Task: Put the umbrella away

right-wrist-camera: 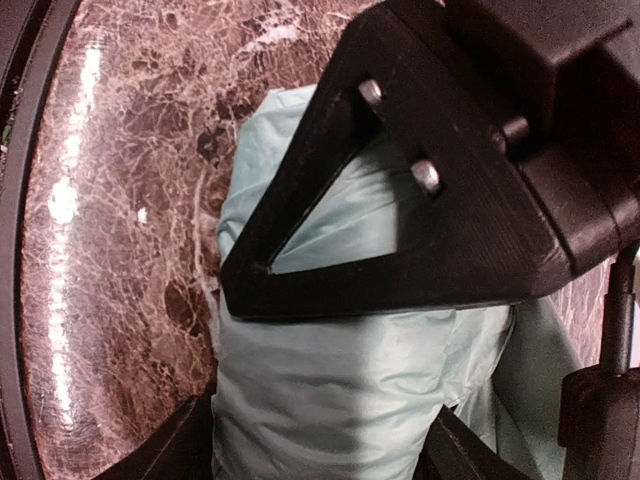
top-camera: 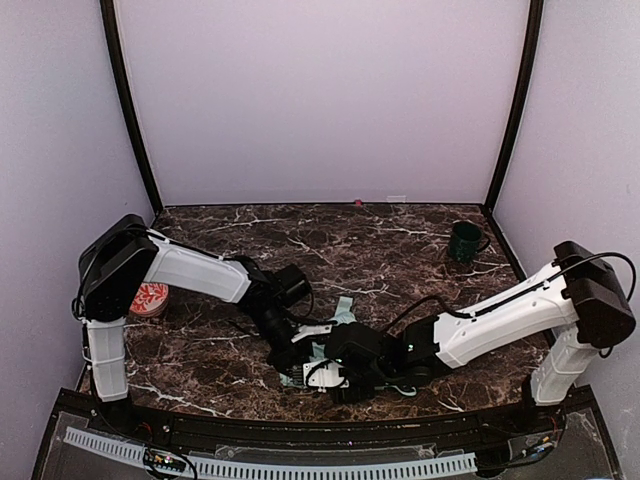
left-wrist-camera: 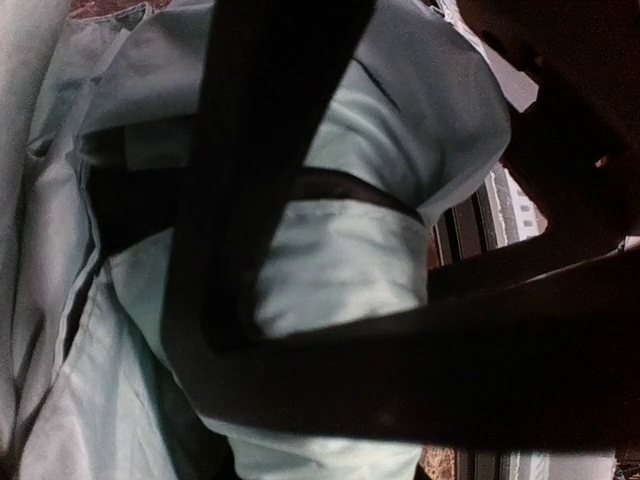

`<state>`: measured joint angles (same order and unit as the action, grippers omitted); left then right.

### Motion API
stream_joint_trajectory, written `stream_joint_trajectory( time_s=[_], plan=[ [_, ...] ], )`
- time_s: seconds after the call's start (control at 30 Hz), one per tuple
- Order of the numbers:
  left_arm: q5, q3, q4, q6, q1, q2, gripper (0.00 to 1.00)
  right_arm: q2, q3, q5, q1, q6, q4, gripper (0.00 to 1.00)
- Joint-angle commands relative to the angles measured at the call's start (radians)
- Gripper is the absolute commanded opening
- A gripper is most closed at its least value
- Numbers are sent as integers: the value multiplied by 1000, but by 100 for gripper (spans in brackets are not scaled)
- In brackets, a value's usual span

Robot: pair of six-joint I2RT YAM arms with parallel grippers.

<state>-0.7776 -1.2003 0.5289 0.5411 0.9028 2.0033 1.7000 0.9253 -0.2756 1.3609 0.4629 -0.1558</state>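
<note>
The umbrella (top-camera: pixel 318 352) lies folded near the table's front edge, a pale mint bundle between both grippers. My right gripper (right-wrist-camera: pixel 320 440) is closing on it, one finger on each side of the rolled fabric (right-wrist-camera: pixel 330 390). My left gripper (top-camera: pixel 300 345) comes in from the left and is shut on the same bundle. One of its black triangular fingers (right-wrist-camera: pixel 420 250) crosses the umbrella just beyond my right fingers. In the left wrist view mint cloth (left-wrist-camera: pixel 340 260) with a black band (left-wrist-camera: pixel 350 185) fills the frame behind dark fingers (left-wrist-camera: pixel 400 380). The shaft and handle are hidden.
A dark green mug (top-camera: pixel 464 241) stands at the back right of the marble table (top-camera: pixel 300 240). A red-and-white round object (top-camera: pixel 150 298) sits at the left edge by the left arm. Purple walls enclose the back and both sides.
</note>
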Motion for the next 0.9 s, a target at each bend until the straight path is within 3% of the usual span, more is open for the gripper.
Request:
stream_joint_trajectory(
  time_s=[0.0,0.17,0.2,0.3,0.37,0.57,0.63,0.87],
  plan=[
    [84,56,204,0,14,76,0,47,-22,-32,-5,6,-9,68],
    [63,50,209,-2,-3,77,0,67,-41,-25,-20,-21,-14,64],
    [73,51,206,-4,-6,77,0,60,-50,-15,-23,-18,-6,59],
    [79,43,210,-14,-18,78,0,47,-51,4,-23,-19,-21,31],
    [64,38,206,-16,-27,72,2,44,-45,24,-24,-18,-40,21],
    [74,49,75,-111,-76,-9,51,45,-47,100,-47,-51,-88,8],
    [94,74,0,-129,-90,-78,58,40,-51,154,-58,-52,-94,6],
    [235,256,-344,-200,-116,-467,69,77,-10,351,-122,-80,-185,0]
  ],
)
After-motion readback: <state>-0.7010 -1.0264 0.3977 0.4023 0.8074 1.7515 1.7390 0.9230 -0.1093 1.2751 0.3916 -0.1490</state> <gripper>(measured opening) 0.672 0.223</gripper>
